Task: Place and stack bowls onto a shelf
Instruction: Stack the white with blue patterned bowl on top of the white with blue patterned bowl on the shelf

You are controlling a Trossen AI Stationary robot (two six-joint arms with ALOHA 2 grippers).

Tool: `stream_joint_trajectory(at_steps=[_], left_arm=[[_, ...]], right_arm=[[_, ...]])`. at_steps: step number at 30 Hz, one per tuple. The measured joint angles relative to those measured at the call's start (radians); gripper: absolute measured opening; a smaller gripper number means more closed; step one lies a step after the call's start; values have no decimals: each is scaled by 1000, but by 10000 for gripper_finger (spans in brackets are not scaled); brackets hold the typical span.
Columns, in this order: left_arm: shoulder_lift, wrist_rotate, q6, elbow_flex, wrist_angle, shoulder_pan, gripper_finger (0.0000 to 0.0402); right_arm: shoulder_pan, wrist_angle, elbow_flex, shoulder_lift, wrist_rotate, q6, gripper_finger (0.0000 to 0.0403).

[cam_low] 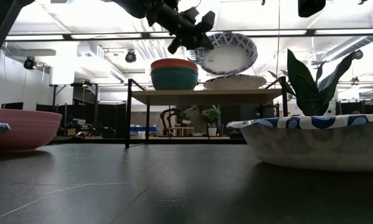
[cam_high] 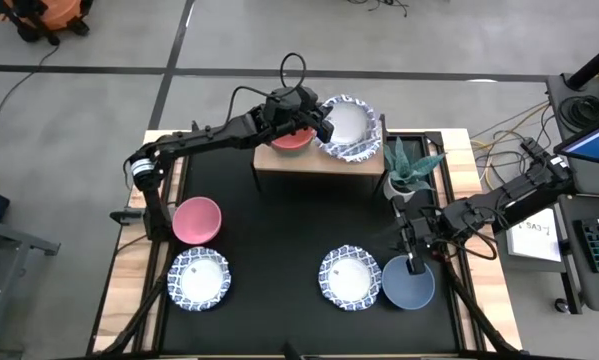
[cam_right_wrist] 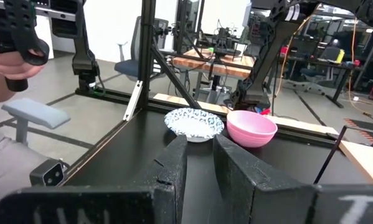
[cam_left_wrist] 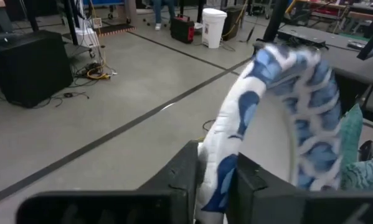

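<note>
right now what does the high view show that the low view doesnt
Only the high view shows the right gripper over the slate-blue bowl, plus the whole left arm. Only the low view shows the red bowl nested in the green bowl, and a patterned bowl already resting on the shelf. Both show the left gripper holding a tilted patterned bowl above the shelf.

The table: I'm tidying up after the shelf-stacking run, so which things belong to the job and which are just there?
Job:
- shelf
- red bowl stacked on green bowl
- patterned bowl in left gripper
- pink bowl
- slate-blue bowl under right gripper
- two patterned bowls

Bystanders:
- potted plant
</note>
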State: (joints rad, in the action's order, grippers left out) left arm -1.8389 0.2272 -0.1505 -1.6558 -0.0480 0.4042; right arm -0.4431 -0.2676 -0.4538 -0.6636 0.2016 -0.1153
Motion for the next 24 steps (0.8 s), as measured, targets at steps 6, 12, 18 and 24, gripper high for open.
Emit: stream_joint_trajectory(at_steps=[6, 12, 18, 24], left_arm=[[0, 0, 1, 0, 3, 0, 74], [0, -1, 3, 0, 3, 0, 105], [3, -2, 27, 1, 4, 0, 138], [18, -3, 39, -6, -2, 0, 166]], right_arm=[[0, 0, 0, 0, 0, -6, 68], [0, 0, 0, 0, 0, -8, 68], [0, 0, 0, 0, 1, -8, 68], [0, 1, 0, 0, 8, 0, 68]])
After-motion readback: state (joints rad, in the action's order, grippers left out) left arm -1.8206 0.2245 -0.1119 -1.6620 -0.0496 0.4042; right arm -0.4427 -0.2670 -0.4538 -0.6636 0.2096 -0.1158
